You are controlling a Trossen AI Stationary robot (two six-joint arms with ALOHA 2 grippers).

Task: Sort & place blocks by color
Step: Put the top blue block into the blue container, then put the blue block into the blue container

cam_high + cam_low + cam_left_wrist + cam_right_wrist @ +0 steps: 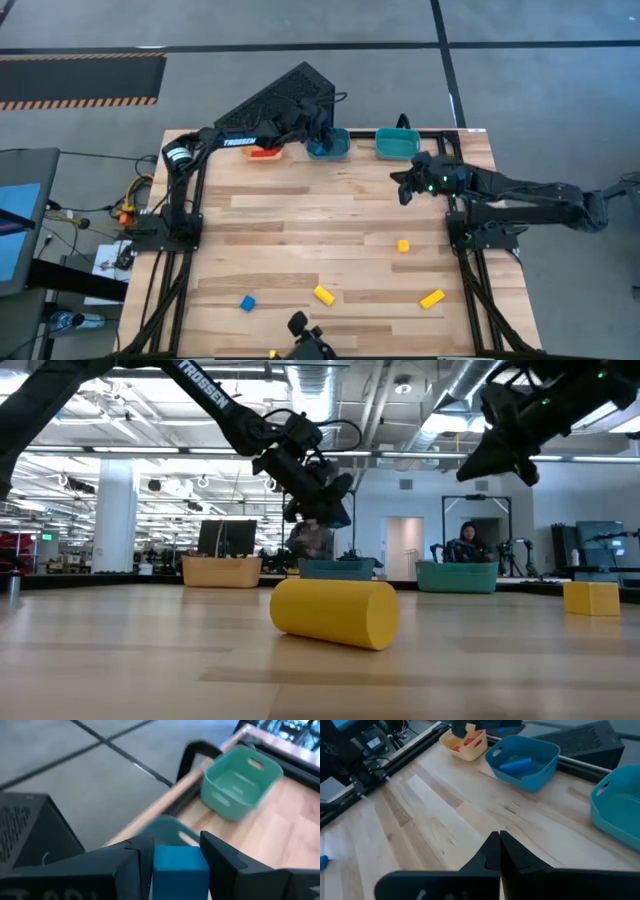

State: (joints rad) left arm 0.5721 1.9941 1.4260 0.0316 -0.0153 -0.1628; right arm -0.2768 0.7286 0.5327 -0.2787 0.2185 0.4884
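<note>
Nearest the low camera lies a yellow cylinder block on its side on the wooden table; from above it reads only as a short yellow bar, with a blue block to its left and a second yellow bar to its right along the near edge. A little farther in sits a yellow cube, which the low view shows at the right as a plain cube. Past it, the right gripper hangs above the table's right side with its fingers pressed together and nothing between them, a fact only the right wrist view makes plain. That view also shows what the others hide: a blue bar lying inside the blue bin; the red blocks in the yellowish-orange bin show from above too. At the far edge the left gripper is raised over the blue bin, pinching a blue cube between its fingers, clear only in the left wrist view. Beside it stands the teal bin, which looks empty from the left wrist. The word TROSSEN is readable in white on the left arm. Beyond the table, a person sits in the room.
</note>
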